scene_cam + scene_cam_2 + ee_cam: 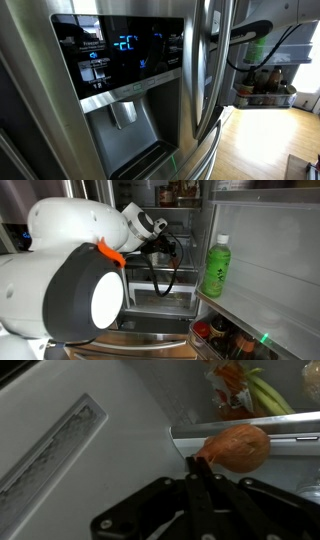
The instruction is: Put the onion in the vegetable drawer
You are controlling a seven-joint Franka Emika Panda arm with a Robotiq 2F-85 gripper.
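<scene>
In the wrist view my gripper [197,460] has its two fingers pressed together on the tapered end of the brown onion [238,447]. The onion hangs just in front of the pale rim of the vegetable drawer [285,420], inside the fridge. Behind the rim lie bagged vegetables with green stalks [245,385]. In an exterior view the arm reaches into the open fridge [160,242]; the gripper and the onion can be seen there. In an exterior view only the arm [248,35] shows past the door edge.
A white fridge wall [70,430] is close on the left of the gripper. A green bottle [216,265] stands on the door shelf. The steel door with dispenser [120,70] fills one view. Jars [225,340] sit in the lower door shelf.
</scene>
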